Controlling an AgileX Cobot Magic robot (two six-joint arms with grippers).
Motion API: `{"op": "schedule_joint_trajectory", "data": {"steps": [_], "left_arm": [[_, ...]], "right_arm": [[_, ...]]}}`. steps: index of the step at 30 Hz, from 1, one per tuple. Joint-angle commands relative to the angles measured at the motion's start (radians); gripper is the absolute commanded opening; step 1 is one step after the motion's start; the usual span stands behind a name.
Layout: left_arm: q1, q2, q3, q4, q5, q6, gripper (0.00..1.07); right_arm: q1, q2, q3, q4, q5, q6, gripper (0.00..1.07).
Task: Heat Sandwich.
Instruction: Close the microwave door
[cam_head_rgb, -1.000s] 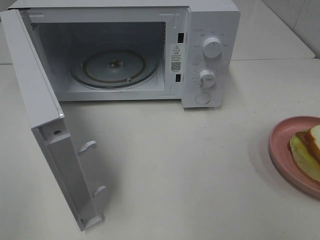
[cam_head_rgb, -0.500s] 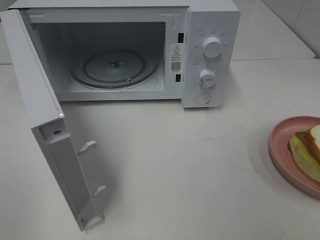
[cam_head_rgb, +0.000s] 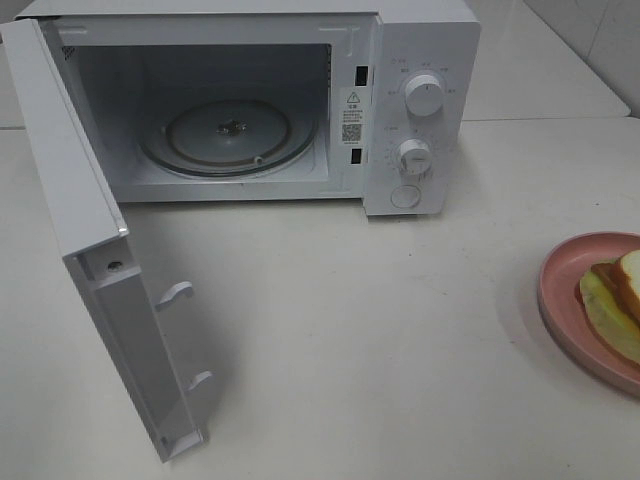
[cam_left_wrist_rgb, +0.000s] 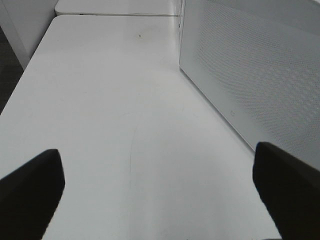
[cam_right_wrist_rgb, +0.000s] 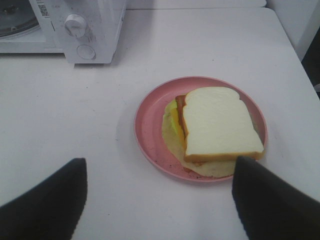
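Note:
The sandwich (cam_right_wrist_rgb: 217, 126), white bread over yellow-green and brown filling, lies on a round pink plate (cam_right_wrist_rgb: 148, 130) on the table; in the high view the sandwich (cam_head_rgb: 622, 300) and plate (cam_head_rgb: 560, 290) are cut off at the right edge. My right gripper (cam_right_wrist_rgb: 159, 197) hovers open on the near side of the plate, touching nothing. The white microwave (cam_head_rgb: 420, 60) stands at the back with its door (cam_head_rgb: 90, 250) swung wide open and its glass turntable (cam_head_rgb: 228, 135) bare. My left gripper (cam_left_wrist_rgb: 160, 192) is open over bare table beside the door's perforated panel (cam_left_wrist_rgb: 250, 70). Neither arm shows in the high view.
The microwave's two knobs (cam_head_rgb: 424, 96) and button face front on its right panel. The open door juts toward the table's front left. A second white table (cam_head_rgb: 540, 60) joins behind the microwave. Bare tabletop (cam_head_rgb: 380, 320) lies between microwave and plate.

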Motion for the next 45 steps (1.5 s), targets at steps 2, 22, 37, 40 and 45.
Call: {"op": "schedule_joint_trajectory", "data": {"steps": [2, 22, 37, 40, 45], "left_arm": [[-0.003, -0.021, 0.003, 0.000, -0.005, -0.003, 0.97], [-0.003, -0.020, 0.003, 0.000, -0.005, -0.003, 0.97], [-0.003, -0.020, 0.003, 0.000, -0.005, -0.003, 0.97], [-0.003, -0.020, 0.003, 0.000, -0.005, -0.003, 0.97], [-0.003, -0.020, 0.003, -0.001, -0.005, -0.003, 0.97]], "right_arm": [[-0.019, -0.028, 0.002, 0.005, -0.009, -0.006, 0.76], [-0.019, -0.028, 0.002, 0.005, -0.009, -0.005, 0.76], [-0.019, -0.028, 0.001, 0.004, -0.009, 0.000, 0.76], [-0.019, -0.028, 0.001, 0.004, -0.009, 0.000, 0.76], [-0.019, -0.028, 0.001, 0.004, -0.009, 0.000, 0.76]]}}
